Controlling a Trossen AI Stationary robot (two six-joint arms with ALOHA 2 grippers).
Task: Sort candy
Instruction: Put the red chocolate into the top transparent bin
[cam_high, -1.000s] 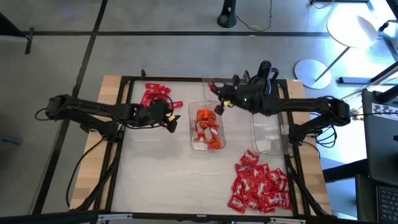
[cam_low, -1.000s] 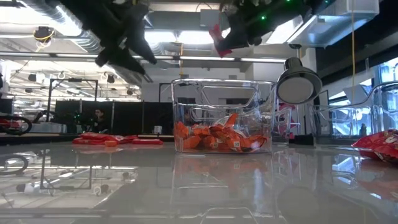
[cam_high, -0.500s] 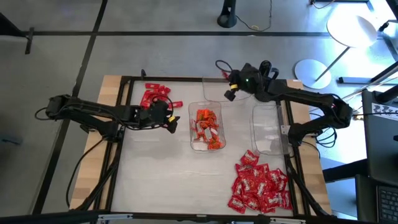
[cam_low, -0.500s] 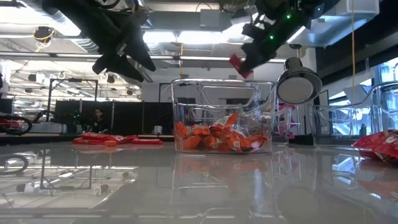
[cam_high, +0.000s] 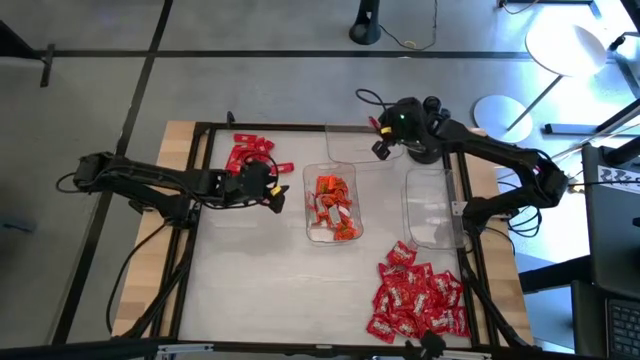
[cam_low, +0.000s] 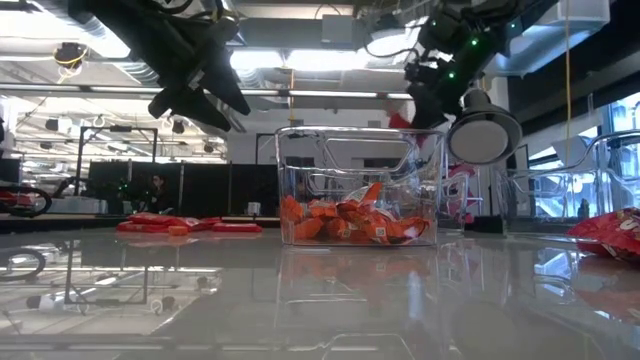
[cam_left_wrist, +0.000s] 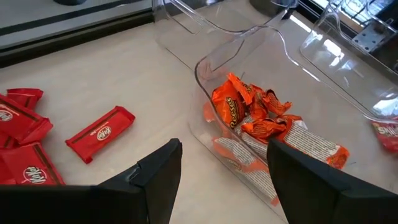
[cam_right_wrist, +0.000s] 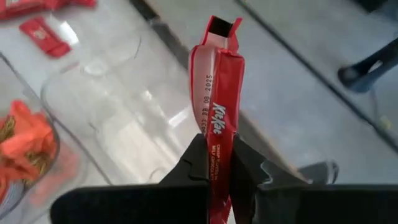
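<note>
Right gripper (cam_right_wrist: 214, 163), clamped on a red KitKat bar (cam_right_wrist: 217, 99), now hangs above the empty clear tray (cam_high: 352, 143) at the table's far edge; a second ago it was over the middle tray (cam_high: 331, 232) of orange Reese's candies (cam_high: 332, 205), and half a second ago it was partway across. The right wrist view shows the bar standing upright in the pinched fingers, with the empty tray's floor beneath it. The carry thus appears finished, and the release of the red bar into the far tray is judged to be the step in hand. Left gripper (cam_left_wrist: 221, 168) has not moved over the same second: fingers spread and empty, hovering between the middle tray and the loose KitKat bars (cam_high: 248, 153) at the far left of the table. A large heap of red wrapped candies (cam_high: 420, 300) lies unsorted at the near right, beside a third, empty tray (cam_high: 432, 212), so most of the sorting remains
</note>
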